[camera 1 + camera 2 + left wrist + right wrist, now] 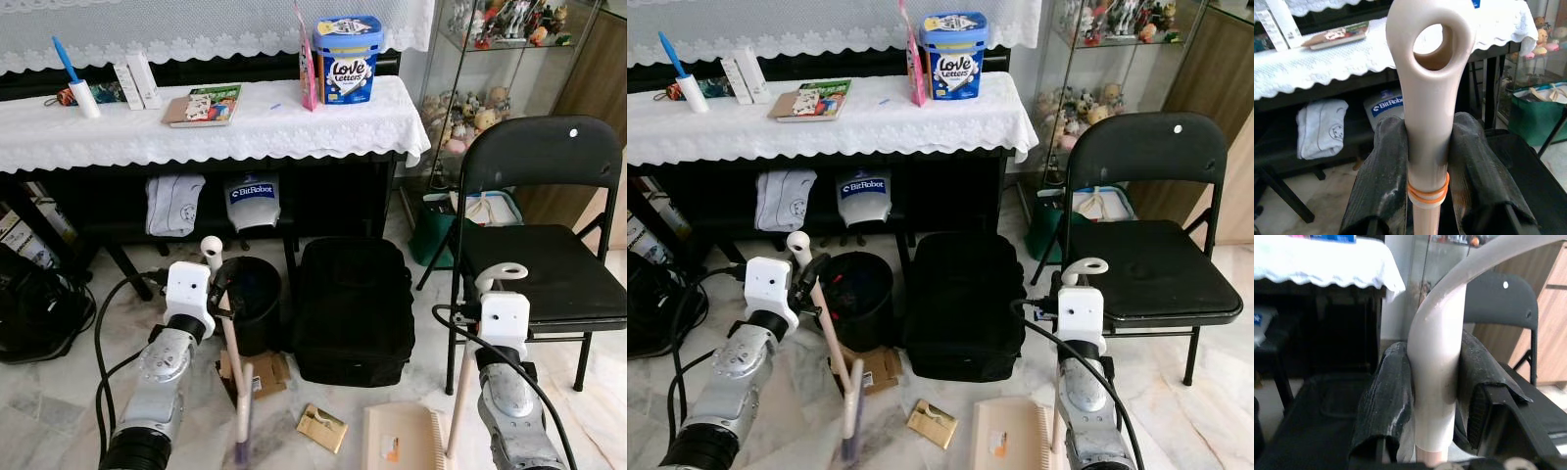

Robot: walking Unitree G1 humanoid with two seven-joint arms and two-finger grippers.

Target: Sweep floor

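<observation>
My left gripper (1427,142) is shut on the beige broom handle (1427,73), just below its looped end. The broom (233,352) slants down to purple bristles (240,452) on the marble floor. My right gripper (1435,377) is shut on the curved beige handle of the dustpan (1437,333). That handle (500,274) runs down to the beige dustpan (402,436) lying on the floor by my right arm. A small gold packet (321,428) lies between bristles and dustpan. A brown cardboard scrap (263,372) lies behind the broom.
A black bag (353,308) and a black bin (250,299) stand just ahead in front of a table with a white lace cloth (196,132). A black folding chair (549,264) is close on the right. A green bag (436,230) and glass cabinet (490,59) stand behind.
</observation>
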